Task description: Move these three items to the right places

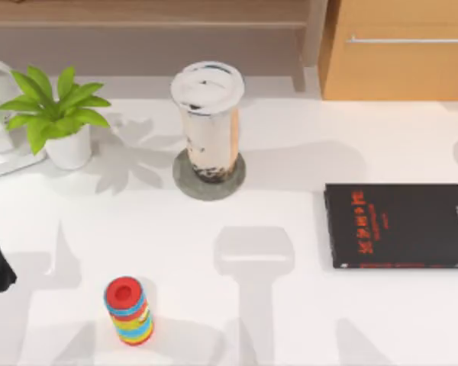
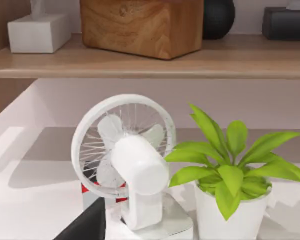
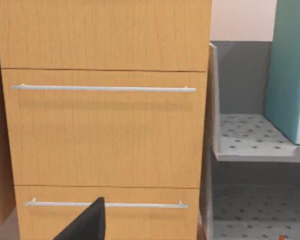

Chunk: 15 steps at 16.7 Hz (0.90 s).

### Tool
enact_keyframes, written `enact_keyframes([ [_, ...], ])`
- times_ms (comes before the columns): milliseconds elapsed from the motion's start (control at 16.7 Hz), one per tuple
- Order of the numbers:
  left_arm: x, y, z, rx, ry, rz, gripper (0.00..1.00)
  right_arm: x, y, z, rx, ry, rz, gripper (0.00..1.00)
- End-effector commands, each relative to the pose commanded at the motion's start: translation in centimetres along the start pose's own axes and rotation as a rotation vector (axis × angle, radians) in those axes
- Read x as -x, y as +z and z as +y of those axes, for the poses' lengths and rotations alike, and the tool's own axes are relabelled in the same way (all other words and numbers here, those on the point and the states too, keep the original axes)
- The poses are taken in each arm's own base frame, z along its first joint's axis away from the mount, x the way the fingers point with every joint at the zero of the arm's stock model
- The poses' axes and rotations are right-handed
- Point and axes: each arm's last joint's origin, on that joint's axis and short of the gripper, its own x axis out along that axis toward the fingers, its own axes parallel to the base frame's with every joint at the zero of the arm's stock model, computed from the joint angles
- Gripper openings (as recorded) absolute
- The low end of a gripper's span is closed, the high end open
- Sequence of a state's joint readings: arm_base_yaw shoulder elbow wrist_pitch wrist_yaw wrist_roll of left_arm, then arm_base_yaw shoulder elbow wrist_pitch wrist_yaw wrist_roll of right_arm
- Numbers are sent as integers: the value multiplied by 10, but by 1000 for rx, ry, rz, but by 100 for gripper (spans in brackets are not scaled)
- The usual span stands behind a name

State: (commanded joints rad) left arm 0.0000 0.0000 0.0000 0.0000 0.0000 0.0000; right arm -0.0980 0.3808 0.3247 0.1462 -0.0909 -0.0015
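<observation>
Lidded cup (image 1: 208, 122) on stony disc (image 1: 209, 177)

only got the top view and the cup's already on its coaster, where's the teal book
Observer: In the right wrist view, the teal book stands on end on a grey perforated shelf, next to the wooden drawer cabinet.
Operator: ok, whats the white thing cut off at my far left
Observer: A white desk fan, standing right beside the potted plant.
Operator: anything behind it
Observer: Something red shows low behind the fan's grille; I cannot tell what it is.
</observation>
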Motion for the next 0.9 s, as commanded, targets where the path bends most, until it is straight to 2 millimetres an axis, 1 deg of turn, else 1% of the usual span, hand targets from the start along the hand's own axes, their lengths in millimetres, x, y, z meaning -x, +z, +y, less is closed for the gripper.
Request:
enact_keyframes([
  [60, 0, 0, 0, 0, 0, 0, 100, -13, 15, -3, 4, -1, -3, 100],
  [180, 0, 0, 0, 0, 0, 0, 100, -48, 40, -13, 9, -1, 8, 100],
  [300, 0, 0, 0, 0, 0, 0, 100, -93, 54, -28, 11, -2, 32, 100],
  [360, 0, 0, 0, 0, 0, 0, 100, -119, 56, -37, 11, -1, 47, 100],
  [480, 0, 0, 0, 0, 0, 0, 100, -169, 50, -60, 7, -1, 75, 100],
  [600, 0, 0, 0, 0, 0, 0, 100, -215, 33, -85, 2, -1, 97, 100],
  [660, 0, 0, 0, 0, 0, 0, 100, -235, 22, -97, 0, -1, 103, 100],
  [780, 0, 0, 0, 0, 0, 0, 100, -266, 2, -120, -1, 0, 107, 100],
  [900, 0, 0, 0, 0, 0, 0, 100, -287, -16, -139, 0, 0, 103, 100],
])
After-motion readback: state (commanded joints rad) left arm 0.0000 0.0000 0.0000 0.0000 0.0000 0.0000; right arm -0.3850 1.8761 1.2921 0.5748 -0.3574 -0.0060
